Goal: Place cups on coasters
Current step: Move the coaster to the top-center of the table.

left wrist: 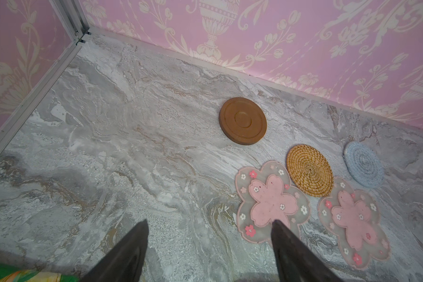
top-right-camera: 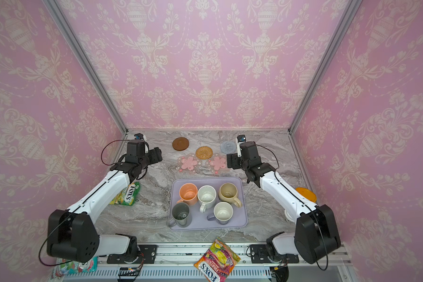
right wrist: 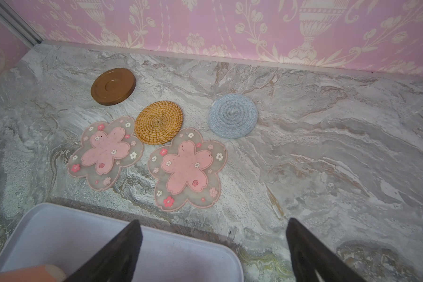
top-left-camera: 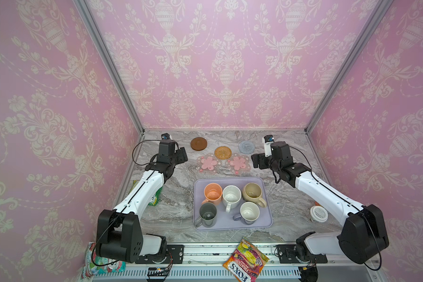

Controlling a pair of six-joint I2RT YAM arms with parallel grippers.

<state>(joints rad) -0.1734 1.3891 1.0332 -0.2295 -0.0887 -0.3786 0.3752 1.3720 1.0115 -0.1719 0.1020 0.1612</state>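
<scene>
Pink damask walls (top-left-camera: 230,61), grey marble tabletop (top-left-camera: 178,207)

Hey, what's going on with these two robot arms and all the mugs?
All five mugs stand on the lavender tray, and the five coasters lie bare on the table beyond it. The left claw and right claw hover open and empty on either side of the coasters.

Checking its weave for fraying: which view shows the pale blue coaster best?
Right wrist view: the pale blue coaster is close, whole and unobstructed. The left wrist view shows it foreshortened; both top views show it small.
</scene>
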